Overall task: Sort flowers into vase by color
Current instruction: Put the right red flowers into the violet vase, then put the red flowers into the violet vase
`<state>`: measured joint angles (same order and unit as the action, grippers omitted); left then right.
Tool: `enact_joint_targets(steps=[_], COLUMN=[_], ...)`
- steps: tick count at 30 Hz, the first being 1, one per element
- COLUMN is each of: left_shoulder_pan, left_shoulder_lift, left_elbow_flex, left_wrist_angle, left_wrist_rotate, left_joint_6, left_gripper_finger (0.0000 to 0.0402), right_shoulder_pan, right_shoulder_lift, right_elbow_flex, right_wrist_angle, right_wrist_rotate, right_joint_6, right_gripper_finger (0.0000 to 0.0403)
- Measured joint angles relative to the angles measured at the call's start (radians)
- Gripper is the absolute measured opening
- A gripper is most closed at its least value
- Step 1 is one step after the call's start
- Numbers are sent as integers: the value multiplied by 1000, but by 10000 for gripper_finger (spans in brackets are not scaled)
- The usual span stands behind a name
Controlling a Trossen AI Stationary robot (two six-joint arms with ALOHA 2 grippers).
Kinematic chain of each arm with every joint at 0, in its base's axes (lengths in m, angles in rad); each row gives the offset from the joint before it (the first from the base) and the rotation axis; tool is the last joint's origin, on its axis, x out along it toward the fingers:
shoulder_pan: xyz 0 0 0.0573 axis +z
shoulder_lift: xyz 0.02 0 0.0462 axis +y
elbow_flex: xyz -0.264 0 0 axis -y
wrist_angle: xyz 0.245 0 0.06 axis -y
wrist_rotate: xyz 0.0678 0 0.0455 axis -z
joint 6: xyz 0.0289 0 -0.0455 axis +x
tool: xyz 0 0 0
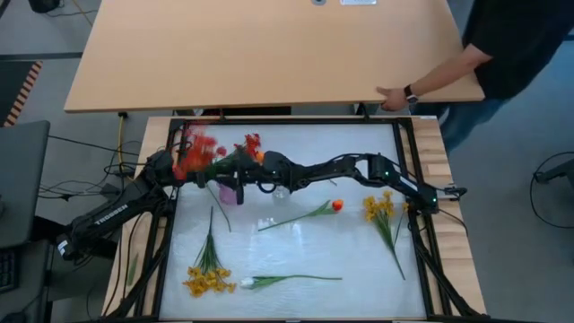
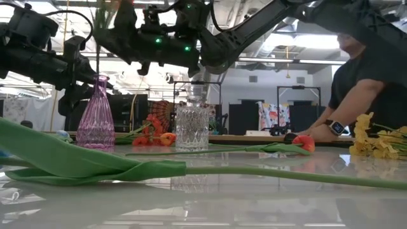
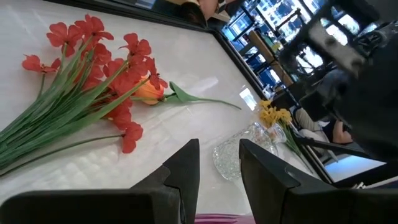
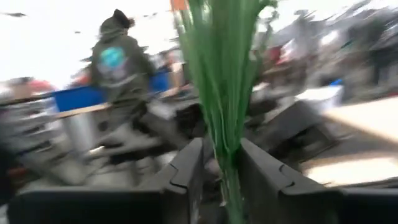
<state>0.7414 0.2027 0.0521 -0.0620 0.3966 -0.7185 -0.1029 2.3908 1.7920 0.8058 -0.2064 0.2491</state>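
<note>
My right gripper (image 4: 221, 168) reaches across to the purple vase (image 2: 96, 114) and is opening around a red spray's green stems (image 4: 224, 93). Its blooms (image 1: 193, 152) show blurred in the high view. My left gripper (image 3: 219, 168) is open beside the vase's neck, and the pink rim (image 3: 217, 218) shows between its fingers. More red sprays (image 3: 93, 68) and an orange tulip (image 3: 149, 92) lie behind the vases. Another orange tulip (image 1: 336, 205), two yellow bunches (image 1: 381, 208) (image 1: 206, 278) and a white tulip (image 1: 247, 283) lie flat on the table. My right gripper has the bundle of thin green stems (image 4: 225, 146) loose between its two fingers, which lie across them. The spray stands about upright above the fingers. Below them, one stem (image 2: 98, 44) runs down to the purple vase's mouth (image 2: 100, 77).
A clear cut-glass vase (image 2: 191, 127) stands just right of the purple one. A person leans on the wooden table beyond the far edge, a hand with a watch (image 1: 395, 97) on its rim. A black frame (image 1: 166, 224) borders the white work surface.
</note>
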Motion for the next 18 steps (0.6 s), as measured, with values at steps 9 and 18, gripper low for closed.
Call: enact_joint_targets(steps=[9, 18], left_shoulder_pan=[0, 0], left_shoulder_lift=[0, 0], left_elbow_flex=[0, 0], left_wrist_angle=[0, -1], left_wrist_rotate=[6, -11], left_joint_6=[5, 40], left_gripper_finger=[100, 100], right_shoulder_pan=[-33, -98], right_shoulder_lift=[-162, -323], right_elbow_flex=[0, 0], right_wrist_angle=[-541, -1010], right_wrist_rotate=[-162, -160], right_joint_6=[-232, -372], right_gripper_finger=[224, 250])
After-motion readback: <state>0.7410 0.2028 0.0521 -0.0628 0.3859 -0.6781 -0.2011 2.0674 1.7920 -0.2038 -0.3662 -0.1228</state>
